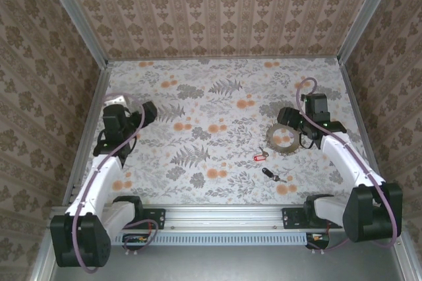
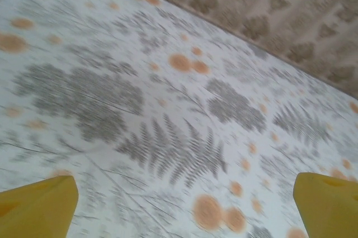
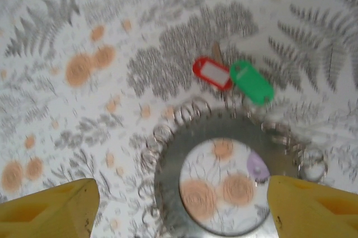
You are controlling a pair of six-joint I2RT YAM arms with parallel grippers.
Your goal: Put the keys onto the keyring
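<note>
My left gripper [image 2: 184,193] is wide open and holds nothing. It hangs over the flowery worktop [image 2: 168,81] on the left side, well apart from the things I need.

Going right, a tiny key with a red plastic tag [image 1: 259,157] lies flat on the worktop. A tiny key with a green plastic tag [image 3: 251,81] lies farther off, beside another red tag. A small black key [image 1: 270,175] lies a bit nearer, with its long side running left to right. Just to the far right of the first red tag is the big round grey ring with a bumpy wire edge [image 1: 283,139].

My right gripper [image 3: 179,199] is wide open too, and empty. It hangs just above the ring, which sits between my two yellow fingers [image 3: 50,210]. The green tag and the red one beside it lie just past the ring, on its far side. I think my right arm should do the next move, because it is much nearer.
</note>
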